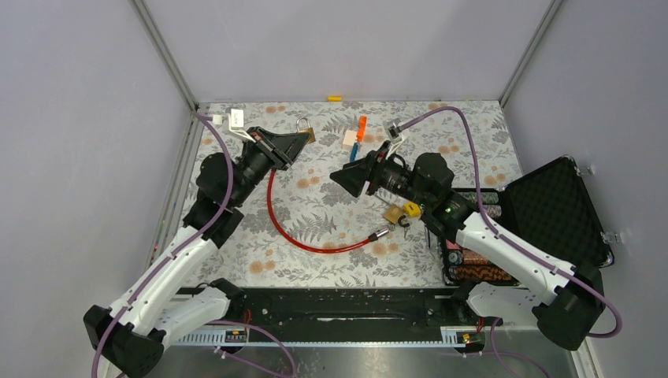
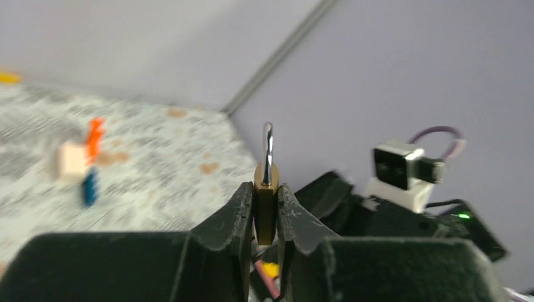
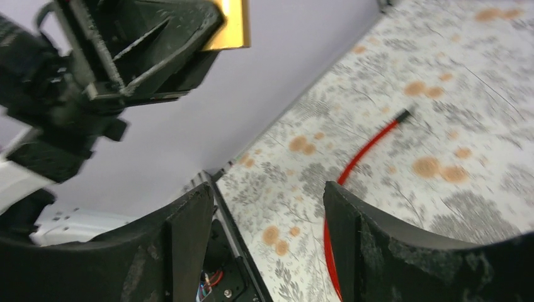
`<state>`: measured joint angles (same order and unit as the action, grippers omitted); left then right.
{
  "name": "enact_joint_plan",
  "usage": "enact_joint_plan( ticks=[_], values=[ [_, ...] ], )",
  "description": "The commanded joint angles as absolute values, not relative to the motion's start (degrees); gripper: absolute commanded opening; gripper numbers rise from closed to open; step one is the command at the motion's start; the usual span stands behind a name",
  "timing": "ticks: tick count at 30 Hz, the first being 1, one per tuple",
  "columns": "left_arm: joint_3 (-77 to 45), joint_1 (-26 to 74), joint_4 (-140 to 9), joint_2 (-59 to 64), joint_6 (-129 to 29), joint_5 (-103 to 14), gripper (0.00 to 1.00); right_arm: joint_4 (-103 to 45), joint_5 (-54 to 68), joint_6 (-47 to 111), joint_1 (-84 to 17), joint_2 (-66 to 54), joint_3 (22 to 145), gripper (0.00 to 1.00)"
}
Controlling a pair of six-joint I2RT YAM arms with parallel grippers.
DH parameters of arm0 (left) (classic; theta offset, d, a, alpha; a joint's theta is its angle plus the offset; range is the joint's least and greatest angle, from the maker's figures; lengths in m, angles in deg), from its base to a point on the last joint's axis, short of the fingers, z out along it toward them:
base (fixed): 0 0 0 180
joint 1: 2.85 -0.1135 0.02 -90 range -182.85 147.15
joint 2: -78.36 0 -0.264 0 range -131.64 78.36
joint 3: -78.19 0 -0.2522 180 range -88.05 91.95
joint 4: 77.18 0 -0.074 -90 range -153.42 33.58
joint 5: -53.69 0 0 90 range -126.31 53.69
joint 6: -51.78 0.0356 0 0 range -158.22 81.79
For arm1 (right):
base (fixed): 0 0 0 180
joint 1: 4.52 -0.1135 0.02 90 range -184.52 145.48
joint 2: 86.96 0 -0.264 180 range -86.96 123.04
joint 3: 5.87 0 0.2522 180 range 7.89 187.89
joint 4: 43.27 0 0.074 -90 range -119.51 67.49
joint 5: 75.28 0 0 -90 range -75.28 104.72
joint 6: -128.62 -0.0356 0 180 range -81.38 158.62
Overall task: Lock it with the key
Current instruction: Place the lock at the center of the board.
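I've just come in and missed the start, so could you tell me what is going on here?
The left hand is shut on a brass padlock, held off the table with the shackle sticking out past its fingertips. The right hand is open and empty, facing the padlock from close by. What look like yellow-tagged keys lie on the table, so the key is not yet in use.
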<state>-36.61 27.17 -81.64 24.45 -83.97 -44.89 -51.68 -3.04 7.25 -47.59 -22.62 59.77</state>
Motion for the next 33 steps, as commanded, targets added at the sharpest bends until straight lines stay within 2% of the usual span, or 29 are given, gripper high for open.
enact_joint_plan(
  ticks=[1, 4, 10, 18, 25, 31, 33],
  values=[
    [-32.79, 26.18, -57.48, 26.44, -77.85, -32.95, 0.00, -41.22, 6.43, 6.72, -47.96, -23.44, 60.02, 0.71],
    [-34.41, 24.38, -48.86, 24.15, -79.98, -31.08, 0.00, -33.00, 10.66, 7.57, -47.70, -23.44, 61.18, 0.71],
    [-44.08, 21.34, -49.29, 18.36, -85.56, -33.09, 0.00, -20.02, 16.67, 9.95, -45.91, -23.61, 63.10, 0.72],
    [-49.39, 20.27, -53.36, 6.33, -86.36, -32.03, 0.00, -15.62, 17.99, 11.69, -42.84, -23.22, 61.65, 0.74],
    [-50.37, 20.09, -55.06, 1.62, -85.89, -31.39, 0.01, -15.12, 16.47, 11.84, -41.67, -21.47, 61.79, 0.74],
    [-49.98, 20.01, -52.17, 0.93, -85.24, -28.25, 0.34, -12.28, 18.27, 11.95, -40.78, -19.39, 62.64, 0.75],
    [-49.95, 20.00, -51.37, 1.23, -84.96, -27.81, 0.42, -11.55, 19.03, 11.93, -40.28, -18.93, 62.58, 0.75]
  ],
)
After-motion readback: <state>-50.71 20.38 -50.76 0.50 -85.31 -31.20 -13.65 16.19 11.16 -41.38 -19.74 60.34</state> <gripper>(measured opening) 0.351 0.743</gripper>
